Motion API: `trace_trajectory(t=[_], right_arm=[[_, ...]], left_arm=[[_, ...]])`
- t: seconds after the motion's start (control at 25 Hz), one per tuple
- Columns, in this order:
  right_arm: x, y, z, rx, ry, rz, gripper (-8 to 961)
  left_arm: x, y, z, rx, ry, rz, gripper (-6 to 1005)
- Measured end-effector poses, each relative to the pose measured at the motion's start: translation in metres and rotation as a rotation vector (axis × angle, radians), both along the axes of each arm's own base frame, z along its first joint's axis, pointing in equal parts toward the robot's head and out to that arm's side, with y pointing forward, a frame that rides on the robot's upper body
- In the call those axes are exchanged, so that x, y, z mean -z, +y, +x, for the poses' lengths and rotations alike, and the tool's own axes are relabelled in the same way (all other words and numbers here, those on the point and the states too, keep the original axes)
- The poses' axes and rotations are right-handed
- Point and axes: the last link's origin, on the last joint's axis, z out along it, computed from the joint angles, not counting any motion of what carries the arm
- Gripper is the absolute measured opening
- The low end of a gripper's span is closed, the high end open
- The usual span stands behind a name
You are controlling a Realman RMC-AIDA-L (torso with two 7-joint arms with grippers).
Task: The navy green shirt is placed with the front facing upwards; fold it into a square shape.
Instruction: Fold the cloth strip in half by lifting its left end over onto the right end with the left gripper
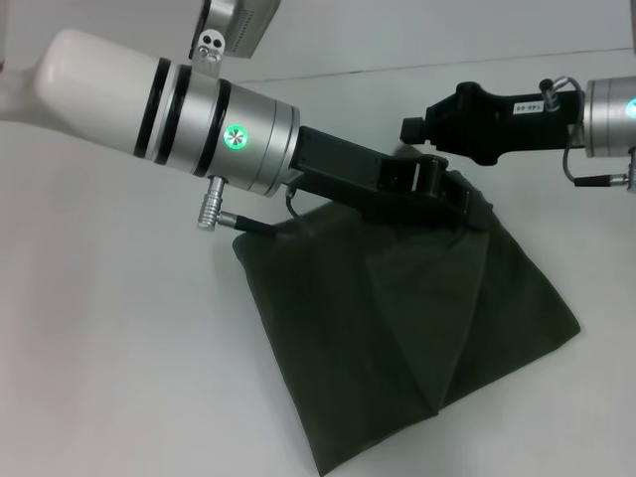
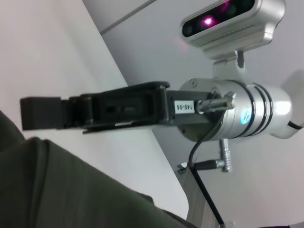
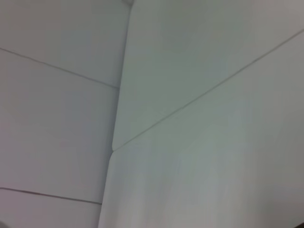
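**Shirt half gathered, fold still under way**

Shirt (image 1: 397,348) lies on the white table (image 1: 119,348), toward the right of the middle in the head view. It is no neat square yet: the cloth forms a rough wedge, with its near corner pointing at the robot's body, a diagonal crease running up through the middle, and its far edge drawn up into a peak. Only plain green cloth shows, with no lettering or collar in sight.

At that peak sits the left tool (image 1: 459,202), reaching across from the left arm. Its black fingers are down at the raised cloth, and the fabric hangs from them like a tent, so I judge it is closed on the far edge of the shirt and lifting it.

Farther back and to the right, the right tool (image 1: 409,128) hangs in the air above the table, just beyond the peak and apart from the cloth. It holds nothing that I can see; its fingers are shut.

The step in hand looks like a fold carried by the left arm alone. Next, the held edge should be released where it is.
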Motion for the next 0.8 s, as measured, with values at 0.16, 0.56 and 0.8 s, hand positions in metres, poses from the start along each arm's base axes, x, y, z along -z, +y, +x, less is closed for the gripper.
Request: trace_trajectory(t=[0.16,0.56,0.8], right_arm=[[-0.006,0.001,0.002,0.004,-0.002,0.015,2],[-0.028,0.008,0.01,0.012,-0.037,0.086,2],[-0.058,0.01,0.026,0.041,-0.084,0.188,2]], left_arm=[[0.002,0.0,0.0,0.0,0.002,0.0,103],[0.007,0.001,0.002,-0.001,0.016,0.011,106],[0.011,0.004,0.011,-0.005,-0.002,0.023,109]])
